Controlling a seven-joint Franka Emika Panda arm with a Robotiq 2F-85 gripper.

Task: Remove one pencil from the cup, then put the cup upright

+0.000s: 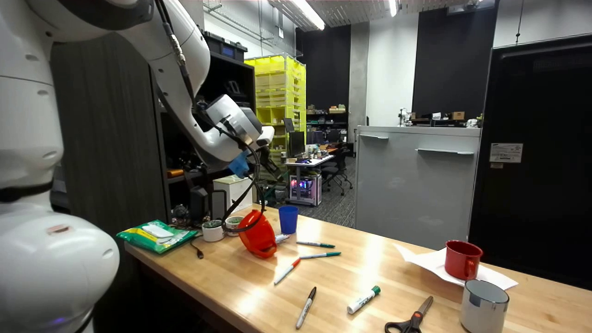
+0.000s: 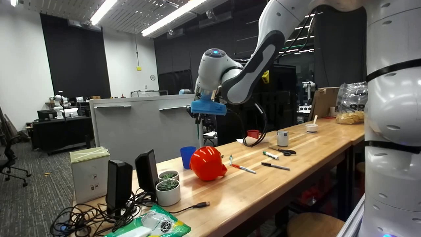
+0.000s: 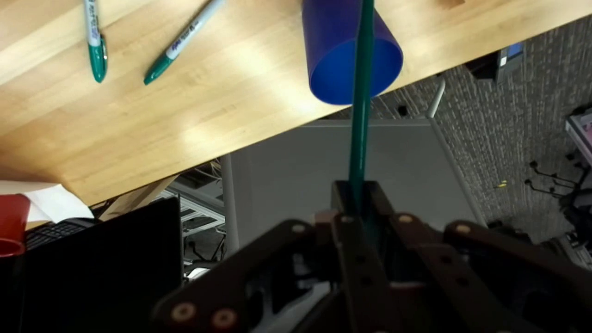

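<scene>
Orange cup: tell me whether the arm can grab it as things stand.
Probably not yet: the gripper is shut on the green pencil, so it has no free grasp. Once that is set down, the orange cup, tipped over, looks within reach.

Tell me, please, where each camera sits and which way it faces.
Exterior view: near the black-handled scissors, facing along the pale wooden table; white robot arm at left.
Exterior view: near the upright black speakers, facing back along the table; arm at right.
Wrist view: on the wrist, facing the blue tapered cup, with grey carpet beyond; dark hand gripping a thin green pencil.
Shared: both exterior views show the tipped, wide-mouthed red-orange plastic cup.
</scene>
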